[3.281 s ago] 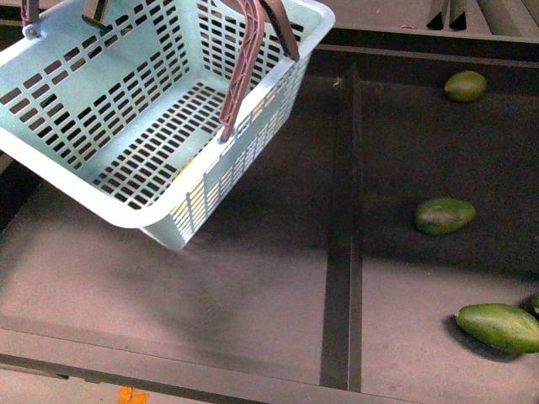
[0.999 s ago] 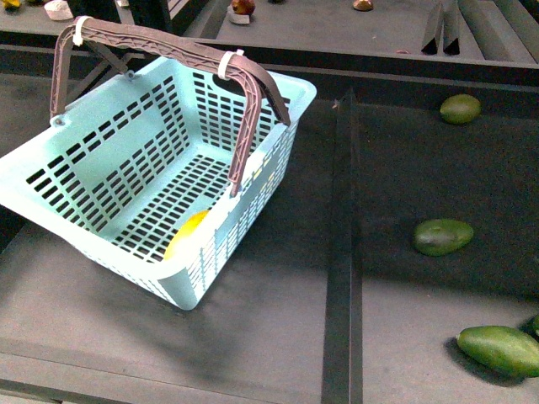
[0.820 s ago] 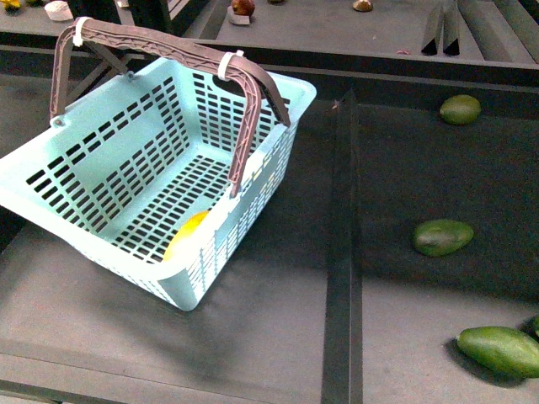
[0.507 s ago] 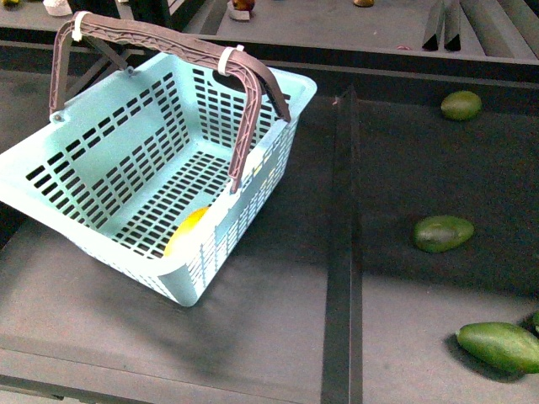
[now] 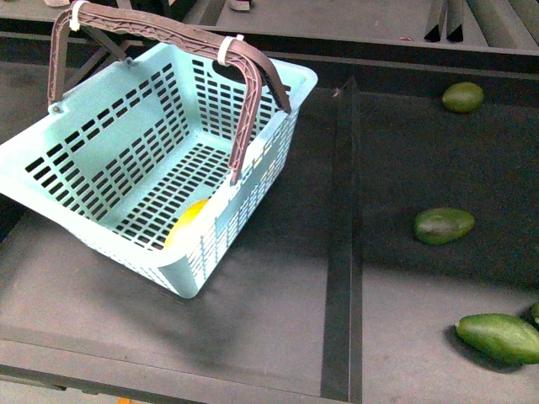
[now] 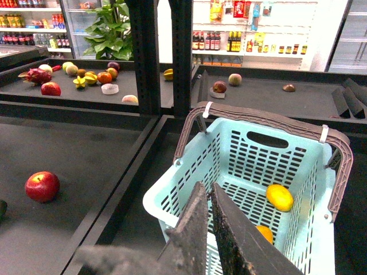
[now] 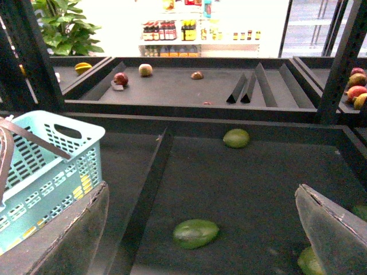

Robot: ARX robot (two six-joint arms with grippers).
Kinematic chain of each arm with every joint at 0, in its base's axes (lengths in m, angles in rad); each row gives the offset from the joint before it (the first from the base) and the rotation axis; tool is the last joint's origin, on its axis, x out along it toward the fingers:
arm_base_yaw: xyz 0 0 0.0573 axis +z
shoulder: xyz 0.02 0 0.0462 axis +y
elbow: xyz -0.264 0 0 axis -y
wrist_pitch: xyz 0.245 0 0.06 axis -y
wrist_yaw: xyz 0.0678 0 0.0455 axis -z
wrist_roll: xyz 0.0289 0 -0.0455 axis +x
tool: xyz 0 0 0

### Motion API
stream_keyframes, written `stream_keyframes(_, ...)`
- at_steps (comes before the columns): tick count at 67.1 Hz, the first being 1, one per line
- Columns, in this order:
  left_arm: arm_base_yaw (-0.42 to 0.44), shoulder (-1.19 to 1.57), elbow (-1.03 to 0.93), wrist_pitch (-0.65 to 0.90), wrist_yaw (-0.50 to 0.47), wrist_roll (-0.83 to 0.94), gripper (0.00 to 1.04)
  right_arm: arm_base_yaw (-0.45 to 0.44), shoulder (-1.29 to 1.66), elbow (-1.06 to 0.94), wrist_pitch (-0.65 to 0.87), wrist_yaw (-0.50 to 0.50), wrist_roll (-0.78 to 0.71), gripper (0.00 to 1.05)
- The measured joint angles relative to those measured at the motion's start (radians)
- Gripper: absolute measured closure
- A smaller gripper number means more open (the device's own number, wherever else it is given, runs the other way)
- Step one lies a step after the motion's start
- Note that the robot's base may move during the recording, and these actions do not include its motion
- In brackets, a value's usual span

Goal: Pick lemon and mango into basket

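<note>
Lemon [image 6: 280,197] and mango [image 6: 264,234] lie in basket [image 5: 295,80]; left gripper [image 6: 207,192] pinched empty, right gripper [image 7: 200,206] spread wide; task looks complete, only retreat remains.

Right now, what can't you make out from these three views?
- Front view: fruit in the basket shows only as a yellow patch behind the slotted wall; neither gripper is in frame.
- Left wrist view: lower yellow-orange fruit is partly hidden by the left gripper.
- Right wrist view: basket interior is cut off by the edge; a green fruit sits half behind a right gripper finger.
</note>
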State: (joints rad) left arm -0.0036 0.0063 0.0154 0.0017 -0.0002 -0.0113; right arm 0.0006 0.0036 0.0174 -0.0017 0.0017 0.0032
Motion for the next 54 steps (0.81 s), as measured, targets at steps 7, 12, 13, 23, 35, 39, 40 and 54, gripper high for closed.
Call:
stream_keyframes(7, 0.0, 0.0, 0.0, 0.0, 0.0, 0.0, 1.01, 0.0, 0.0, 0.0, 0.0, 0.0, 0.0, 0.09)
stream_keyframes(12, 0.0, 0.0, 0.0, 0.0, 0.0, 0.0, 1.01, 0.0, 0.0, 0.0, 0.0, 0.0, 0.0, 0.09)
stream_keyframes(13, 0.0, 0.0, 0.0, 0.0, 0.0, 0.0, 1.01, 0.0, 0.0, 0.0, 0.0, 0.0, 0.0, 0.09)
stream_keyframes(23, 0.0, 0.0, 0.0, 0.0, 0.0, 0.0, 0.7, 0.0, 0.0, 0.0, 0.0, 0.0, 0.0, 0.09)
stream_keyframes(35, 0.0, 0.0, 0.0, 0.0, 0.0, 0.0, 0.28, 0.0, 0.0, 0.0, 0.0, 0.0, 0.0, 0.09)
stream_keyframes(39, 0.0, 0.0, 0.0, 0.0, 0.0, 0.0, 0.12, 0.0, 0.0, 0.0, 0.0, 0.0, 0.0, 0.09)
stream_keyframes(40, 0.0, 0.0, 0.0, 0.0, 0.0, 0.0, 0.09, 0.0, 0.0, 0.0, 0.0, 0.0, 0.0, 0.09)
stream_keyframes(54, 0.0, 0.0, 0.0, 0.0, 0.0, 0.002, 0.07, 0.0, 0.0, 0.0, 0.0, 0.0, 0.0, 0.09)
